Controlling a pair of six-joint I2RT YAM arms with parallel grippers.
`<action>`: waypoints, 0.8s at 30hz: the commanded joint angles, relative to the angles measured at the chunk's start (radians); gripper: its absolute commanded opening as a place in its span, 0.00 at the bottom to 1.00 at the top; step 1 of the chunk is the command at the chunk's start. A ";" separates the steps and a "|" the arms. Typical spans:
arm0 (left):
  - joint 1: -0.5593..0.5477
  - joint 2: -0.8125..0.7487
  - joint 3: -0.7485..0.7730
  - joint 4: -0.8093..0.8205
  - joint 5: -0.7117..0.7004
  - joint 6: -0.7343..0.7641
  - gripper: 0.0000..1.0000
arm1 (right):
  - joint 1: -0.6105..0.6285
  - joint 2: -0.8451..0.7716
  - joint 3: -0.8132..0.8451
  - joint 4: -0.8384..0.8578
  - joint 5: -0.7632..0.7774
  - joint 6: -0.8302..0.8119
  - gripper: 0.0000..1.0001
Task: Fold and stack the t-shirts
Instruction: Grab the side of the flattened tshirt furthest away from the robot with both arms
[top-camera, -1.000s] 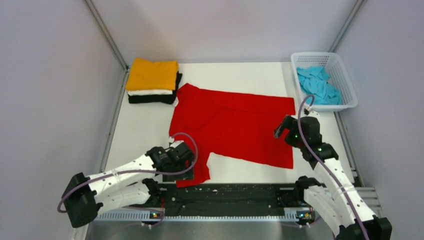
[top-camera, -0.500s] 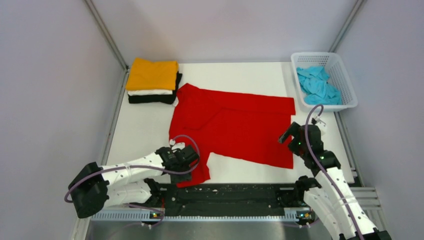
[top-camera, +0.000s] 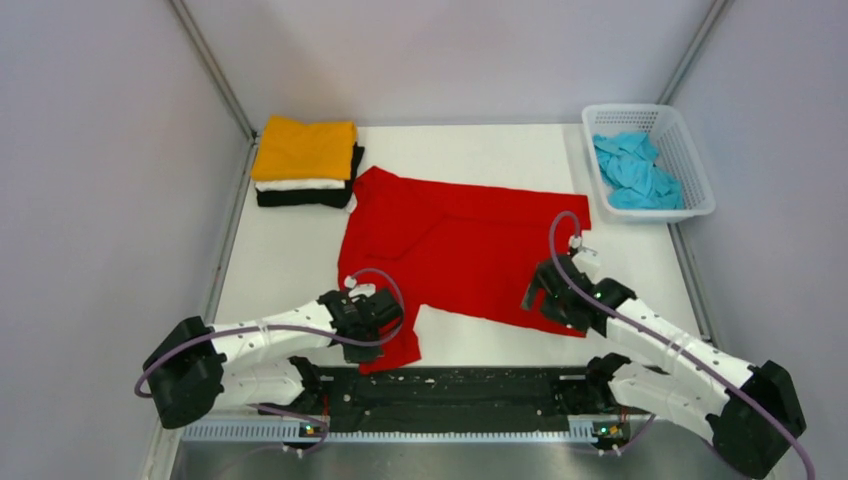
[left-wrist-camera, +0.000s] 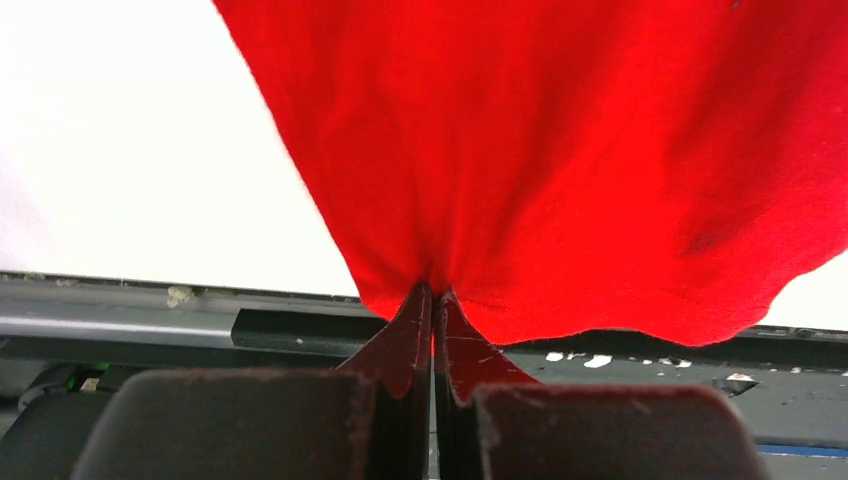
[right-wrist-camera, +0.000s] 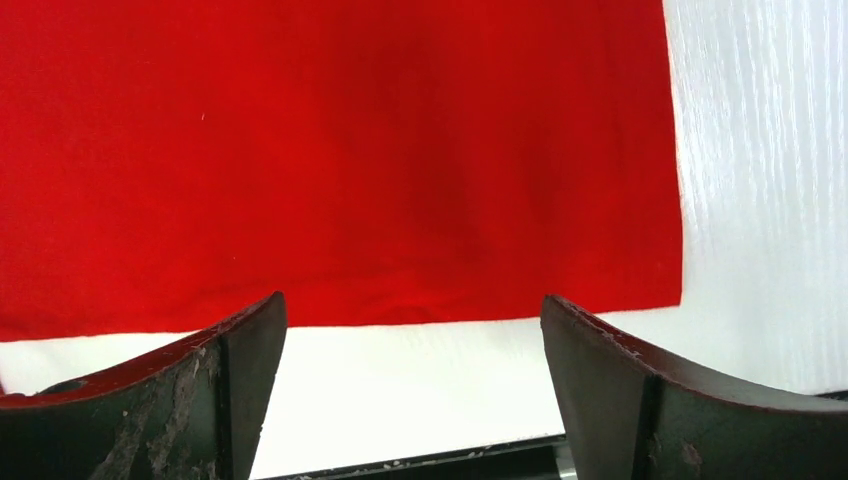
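1. From above, the red t-shirt (top-camera: 470, 250) lay spread across the middle of the white desk (top-camera: 290, 270). The left pincer (top-camera: 383, 318) sat on its near sleeve and the right pincer (top-camera: 540, 296) over its near hem. Only this view showed the folded stack in the far left corner: the orange-yellow t-shirt (top-camera: 305, 148) on top, the white t-shirt (top-camera: 300, 184) under it and the black t-shirt (top-camera: 300, 198) at the bottom. It alone also showed the light blue t-shirt (top-camera: 635, 172), crumpled in the basket (top-camera: 700, 212) at the far right.
2. The left wrist view settled what the overhead could not: the pincer's fingers (left-wrist-camera: 400, 345) were pressed together on a gathered fold of red cloth. The sleeve fanned out beyond them, past the desk's dark front rail (left-wrist-camera: 300, 325).
3. The right wrist view showed the right pincer spread wide and holding nothing. The straight red hem and its corner lay flat on the desk beyond the fingertips.
4. Compared with a second earlier, the right arm had swung in from the shirt's right edge to the near hem. The left pincer had closed, and the shirt lay much as before.
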 joint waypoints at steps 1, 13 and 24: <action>0.001 -0.046 0.036 0.128 -0.092 0.031 0.00 | 0.071 -0.023 0.018 -0.131 0.115 0.230 0.96; 0.029 -0.075 0.110 0.115 -0.089 0.148 0.00 | 0.071 -0.225 -0.168 -0.197 0.086 0.527 0.89; 0.075 -0.105 0.132 0.136 -0.107 0.170 0.00 | 0.070 -0.233 -0.230 -0.139 0.209 0.576 0.58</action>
